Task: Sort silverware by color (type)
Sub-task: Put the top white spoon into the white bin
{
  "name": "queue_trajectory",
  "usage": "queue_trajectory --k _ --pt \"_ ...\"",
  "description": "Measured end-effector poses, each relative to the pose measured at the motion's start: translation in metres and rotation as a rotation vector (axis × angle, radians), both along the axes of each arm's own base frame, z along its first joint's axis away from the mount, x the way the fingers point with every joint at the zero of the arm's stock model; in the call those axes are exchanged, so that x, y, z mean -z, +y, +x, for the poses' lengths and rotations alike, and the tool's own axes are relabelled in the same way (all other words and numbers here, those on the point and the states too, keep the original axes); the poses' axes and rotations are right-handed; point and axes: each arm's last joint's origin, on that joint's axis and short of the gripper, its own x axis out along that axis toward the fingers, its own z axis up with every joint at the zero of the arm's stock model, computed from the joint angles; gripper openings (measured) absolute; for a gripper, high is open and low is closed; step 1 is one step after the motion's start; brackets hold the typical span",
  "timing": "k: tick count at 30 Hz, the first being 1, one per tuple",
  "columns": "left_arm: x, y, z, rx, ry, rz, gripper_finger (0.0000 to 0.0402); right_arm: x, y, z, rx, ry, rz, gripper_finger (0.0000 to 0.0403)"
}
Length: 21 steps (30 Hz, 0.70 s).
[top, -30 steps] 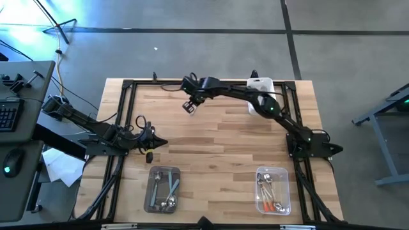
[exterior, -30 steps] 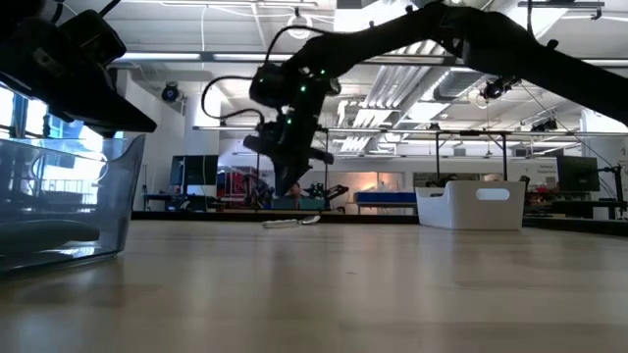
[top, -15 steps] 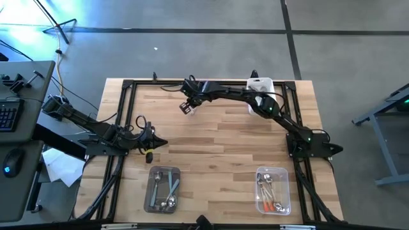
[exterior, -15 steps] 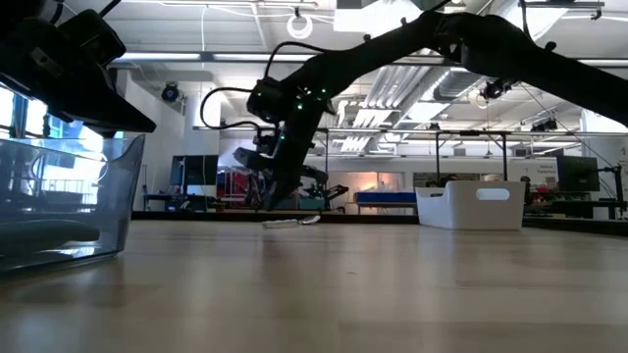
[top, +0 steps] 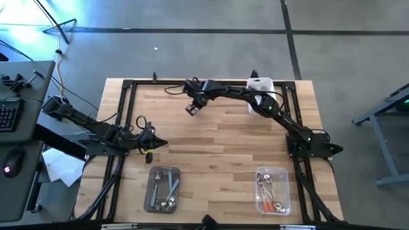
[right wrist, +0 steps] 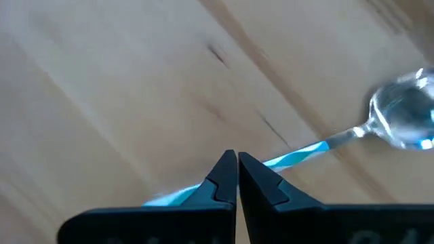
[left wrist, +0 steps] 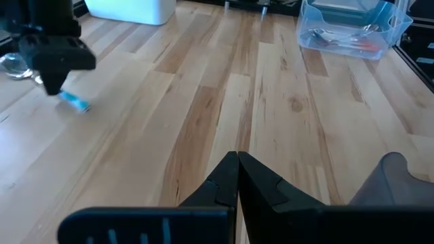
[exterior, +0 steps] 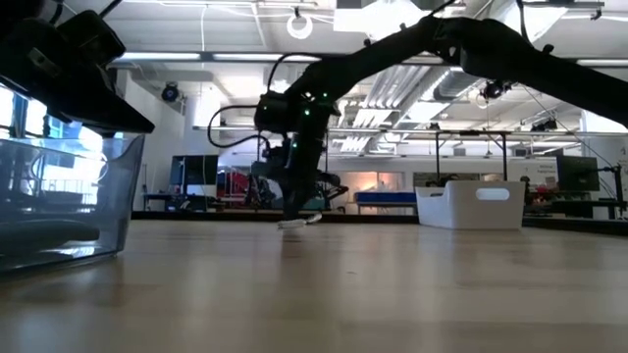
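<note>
Nearest, two clear tubs sit at the table's near edge: the left tub holds blue-handled silverware, the right tub more spoons, some orange-handled. The left gripper waits at the left side, fingers shut and empty. Farther off, the right gripper reaches to the far middle, tips pressed together over the blue-handled spoon lying on the wood; whether it grips the handle, I cannot tell. A white tub stands at the far edge.

A white tub and two clear tubs sit on the wooden table.
</note>
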Motion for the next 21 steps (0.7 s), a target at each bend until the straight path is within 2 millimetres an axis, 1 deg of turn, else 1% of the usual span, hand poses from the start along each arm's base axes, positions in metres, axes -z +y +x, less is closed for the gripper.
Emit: queue_trajectory --k 3,5,9,12,14,16,19,21 --pt "0.0 0.0 0.0 0.011 0.003 -0.007 0.0 0.001 -0.002 -0.007 -0.04 0.041 0.059 0.0" --pt "0.0 -0.001 0.0 0.022 0.006 -0.01 0.0 0.003 -0.001 -0.009 -0.058 0.074 0.069 0.0" --pt "0.0 -0.001 0.0 0.034 0.008 -0.015 0.0 0.002 0.006 -0.014 -0.085 0.129 0.106 0.0" --pt "0.0 -0.001 0.0 0.038 0.009 -0.017 0.0 -0.002 0.011 -0.018 -0.095 0.168 0.119 0.0" --pt "0.001 -0.001 0.0 0.037 0.011 -0.021 0.0 -0.008 0.015 -0.02 -0.113 0.184 0.114 0.0" --pt "0.001 -0.001 0.0 0.036 0.015 -0.02 0.0 -0.02 0.02 -0.022 -0.116 0.208 0.063 0.0" --pt "0.002 -0.001 -0.001 0.035 0.027 -0.018 0.0 -0.045 0.026 -0.026 -0.113 0.202 -0.014 0.0" --pt "0.003 -0.001 -0.001 0.034 0.034 -0.016 0.0 -0.06 0.027 -0.027 -0.106 0.156 -0.04 0.0"
